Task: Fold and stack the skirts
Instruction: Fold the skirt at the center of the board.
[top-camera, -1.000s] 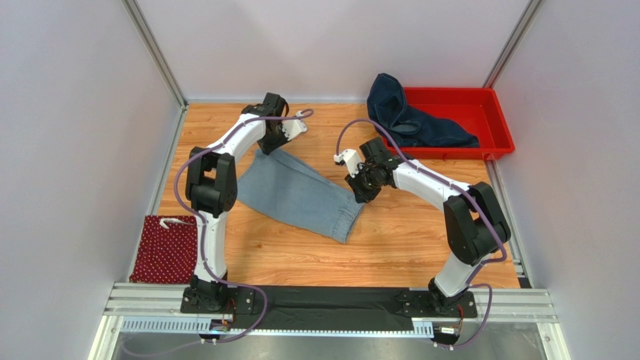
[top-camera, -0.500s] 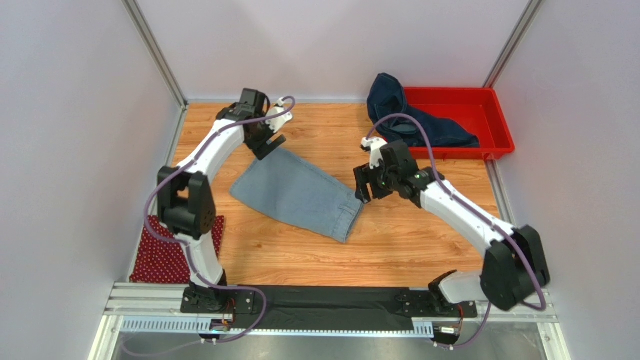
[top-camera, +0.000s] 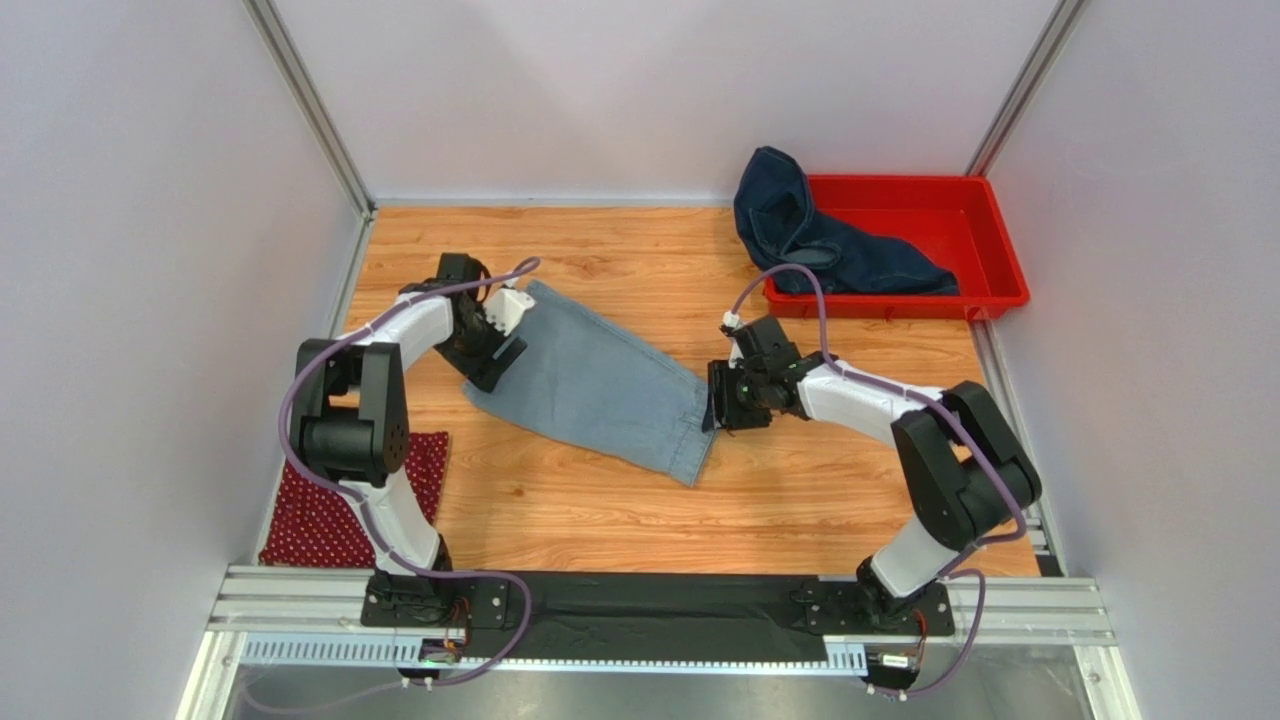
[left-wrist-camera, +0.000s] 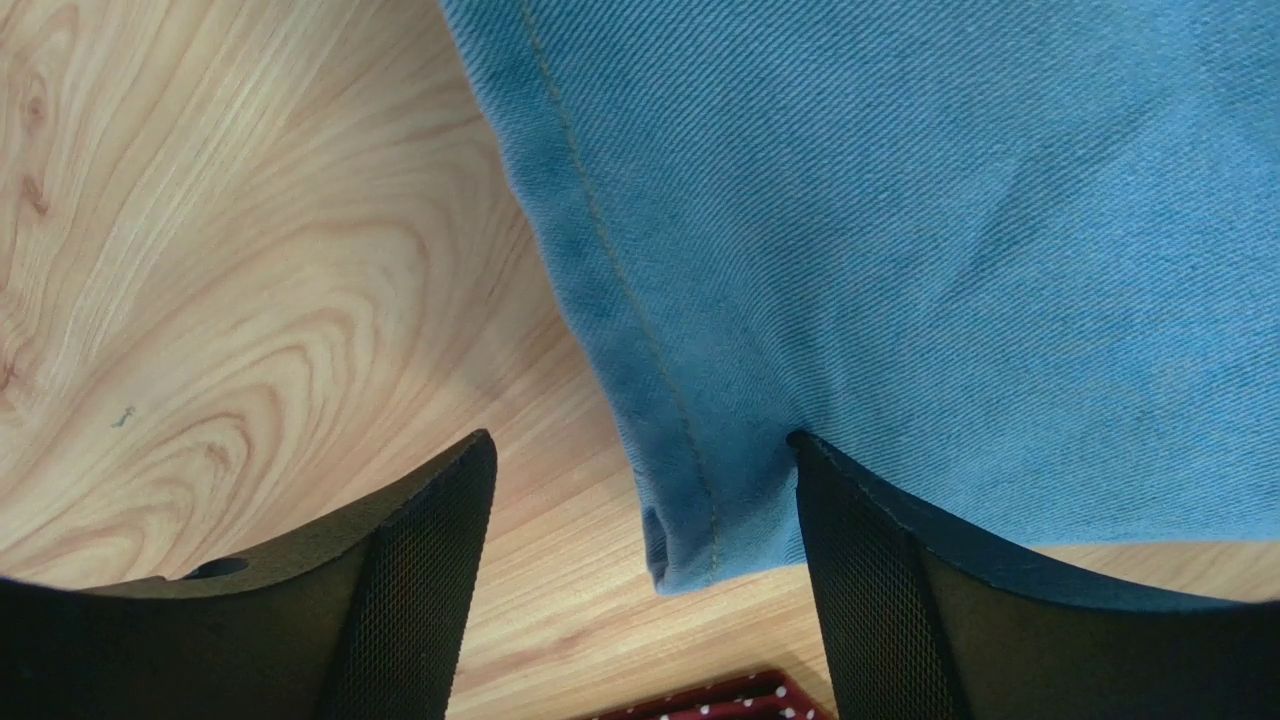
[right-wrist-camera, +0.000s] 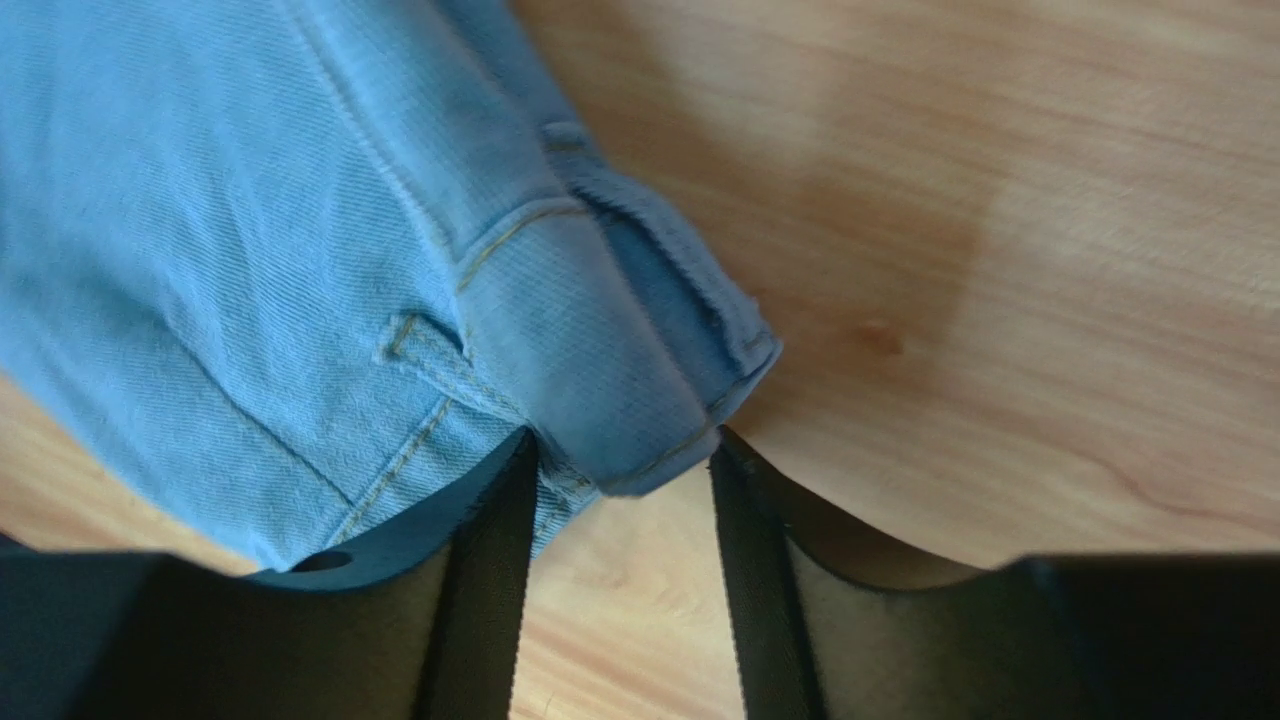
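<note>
Between the wide-spread fingers of the left tool (left-wrist-camera: 639, 450) sits the hemmed corner of the light blue skirt (left-wrist-camera: 902, 225), one finger on bare wood and the other over the cloth, nothing pinched yet. At the right tool (right-wrist-camera: 616, 443) the fingers stand closer together, hugging the thick waistband corner on both sides; whether they already grip it I cannot tell.

A second ago both tools hung higher in the overhead view, the left one (top-camera: 489, 338) near the skirt's top corner and the right one (top-camera: 718, 408) raised beside its right edge. Both have since dropped to the tabletop (top-camera: 631, 270) and now sit at opposite ends of the skirt (top-camera: 601, 383), which lies in much the same place as before. That suggests a two-corner grab is being set up to start the fold.

The blue skirt lies flat and slanted across the middle of the frame, smooth, with its seams and stitching plain. A dark navy skirt (top-camera: 812, 240) is heaped over the left end of the red tray (top-camera: 962, 225) at upper right. A red dotted skirt (top-camera: 331, 503) lies flat at lower left.
</note>
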